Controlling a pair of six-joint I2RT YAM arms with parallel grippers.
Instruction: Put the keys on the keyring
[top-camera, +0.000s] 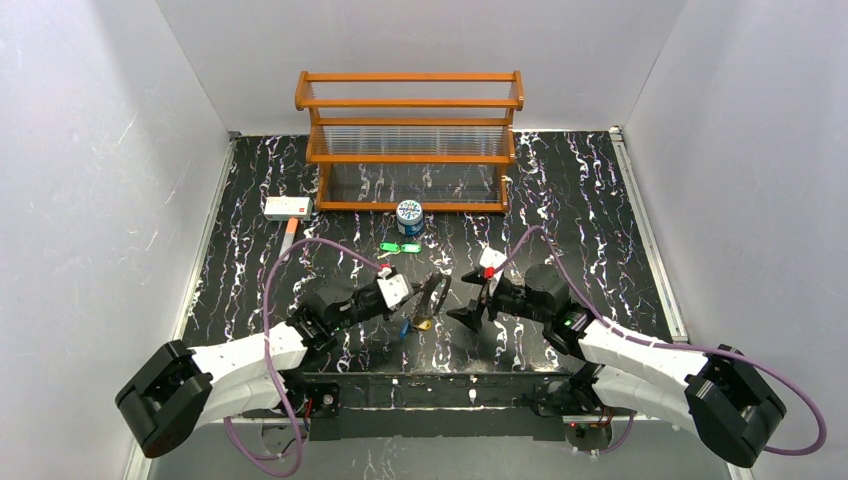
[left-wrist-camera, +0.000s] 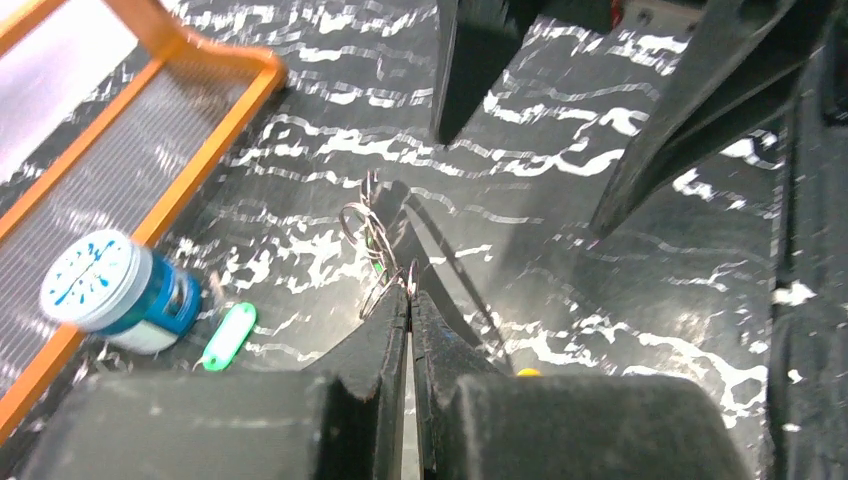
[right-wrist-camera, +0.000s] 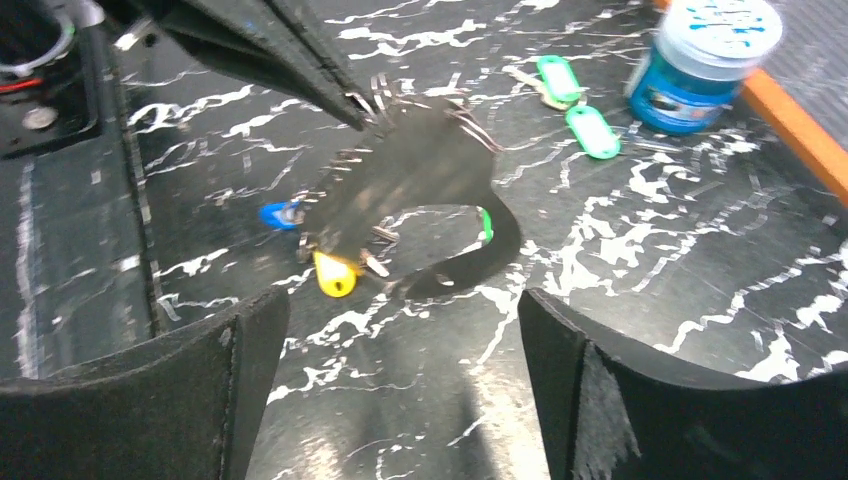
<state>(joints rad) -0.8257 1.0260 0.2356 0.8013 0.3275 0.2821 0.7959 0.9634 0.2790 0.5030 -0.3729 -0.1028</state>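
Note:
My left gripper (top-camera: 413, 291) is shut on the rim of the keyring (top-camera: 436, 292), a floppy oval loop held up off the table. A blue key (top-camera: 405, 328) and a yellow key (top-camera: 425, 323) hang from its lower end. In the right wrist view the keyring (right-wrist-camera: 430, 165) carries the yellow key (right-wrist-camera: 333, 275), the blue key (right-wrist-camera: 280, 213) and a green key (right-wrist-camera: 486, 222). Two more green keys (top-camera: 400, 247) lie flat on the table near the can. My right gripper (top-camera: 474, 296) stands open just right of the loop, holding nothing; its fingers (right-wrist-camera: 240, 370) are wide apart.
A blue-and-white can (top-camera: 409, 218) stands in front of a wooden rack (top-camera: 410, 140) at the back. A white box with a red mark (top-camera: 287, 207) lies at the back left. In the left wrist view a loose green key (left-wrist-camera: 228, 335) lies beside the can (left-wrist-camera: 115, 290).

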